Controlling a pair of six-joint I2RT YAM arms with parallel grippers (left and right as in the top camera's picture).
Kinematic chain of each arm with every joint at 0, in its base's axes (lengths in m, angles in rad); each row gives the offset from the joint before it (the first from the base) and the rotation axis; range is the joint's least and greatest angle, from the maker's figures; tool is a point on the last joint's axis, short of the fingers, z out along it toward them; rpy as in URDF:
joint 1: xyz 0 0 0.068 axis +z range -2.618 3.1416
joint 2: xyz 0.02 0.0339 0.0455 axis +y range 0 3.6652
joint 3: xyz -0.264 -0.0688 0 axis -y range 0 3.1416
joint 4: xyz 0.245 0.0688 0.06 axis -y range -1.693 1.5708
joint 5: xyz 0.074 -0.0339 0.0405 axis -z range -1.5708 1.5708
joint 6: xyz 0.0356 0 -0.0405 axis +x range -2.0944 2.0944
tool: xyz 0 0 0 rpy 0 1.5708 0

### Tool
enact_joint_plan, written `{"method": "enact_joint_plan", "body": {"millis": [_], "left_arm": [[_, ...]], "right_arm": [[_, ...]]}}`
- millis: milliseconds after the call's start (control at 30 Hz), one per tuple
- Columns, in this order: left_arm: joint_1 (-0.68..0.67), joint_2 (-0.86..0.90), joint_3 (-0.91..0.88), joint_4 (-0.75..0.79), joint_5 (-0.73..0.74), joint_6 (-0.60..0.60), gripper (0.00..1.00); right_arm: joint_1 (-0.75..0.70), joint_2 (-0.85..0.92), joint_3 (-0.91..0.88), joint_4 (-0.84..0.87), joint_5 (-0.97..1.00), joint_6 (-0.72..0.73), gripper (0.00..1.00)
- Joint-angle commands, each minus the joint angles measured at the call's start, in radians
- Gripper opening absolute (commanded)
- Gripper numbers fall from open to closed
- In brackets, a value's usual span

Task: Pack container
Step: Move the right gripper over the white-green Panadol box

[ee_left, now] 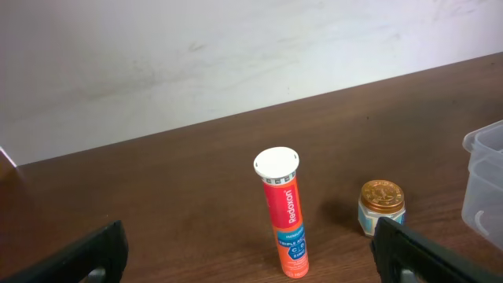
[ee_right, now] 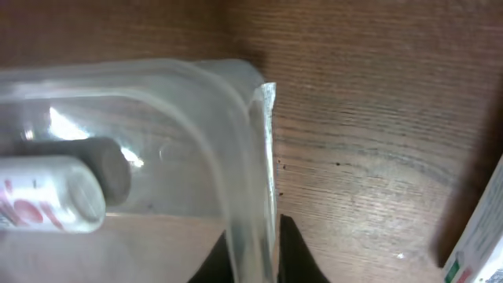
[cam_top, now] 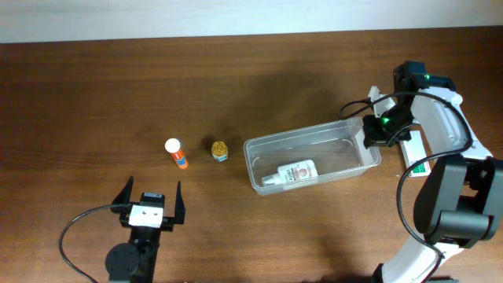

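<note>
The container (cam_top: 302, 133) lies centre-right, long axis left to right, its right end pinched by your right gripper (cam_top: 376, 132); the upright tube (cam_top: 177, 153) stands just far of your spread left gripper (cam_top: 153, 187), the nearer arm

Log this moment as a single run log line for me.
left gripper open, facing orange tube and gold-lidded jar | right gripper shut on container end rim | white bottle lying inside container | tube and jar outside

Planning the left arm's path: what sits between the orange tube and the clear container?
A small gold-lidded jar stands between the orange tube and the container, apart from both. The overhead view shows it most clearly.
</note>
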Motion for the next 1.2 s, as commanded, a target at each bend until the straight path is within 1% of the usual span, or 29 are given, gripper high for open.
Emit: {"method": "enact_joint_plan", "body": {"millis": [0, 200, 300, 467, 567, 833, 1067, 1100, 1167], "left_arm": [[0.006, -0.006, -0.002, -0.006, -0.004, 0.016, 0.99], [0.006, -0.006, -0.002, -0.006, -0.004, 0.016, 0.99], [0.006, -0.006, -0.002, -0.006, -0.004, 0.016, 0.99], [0.006, -0.006, -0.002, -0.006, -0.004, 0.016, 0.99], [0.006, -0.006, -0.002, -0.006, -0.004, 0.016, 0.99], [0.006, -0.006, -0.002, -0.006, -0.004, 0.016, 0.99], [0.006, -0.006, -0.002, -0.006, -0.004, 0.016, 0.99], [0.006, -0.006, -0.002, -0.006, -0.004, 0.016, 0.99], [0.006, -0.006, -0.002, -0.006, -0.004, 0.016, 0.99]], "right_arm": [[0.006, 0.005, -0.005, 0.003, 0.003, 0.094, 0.04], [0.006, 0.005, -0.005, 0.003, 0.002, 0.198, 0.04], [0.006, 0.005, -0.005, 0.003, 0.002, 0.207, 0.04], [0.006, 0.005, -0.005, 0.004, 0.006, 0.129, 0.04], [0.006, 0.005, -0.005, 0.012, 0.031, 0.119, 0.04], [0.006, 0.005, -0.005, 0.042, 0.032, 0.039, 0.04], [0.006, 0.005, -0.005, 0.050, 0.032, 0.019, 0.04], [0.006, 0.005, -0.005, 0.050, 0.032, 0.020, 0.05], [0.006, 0.005, -0.005, 0.048, 0.032, 0.020, 0.10]]}}
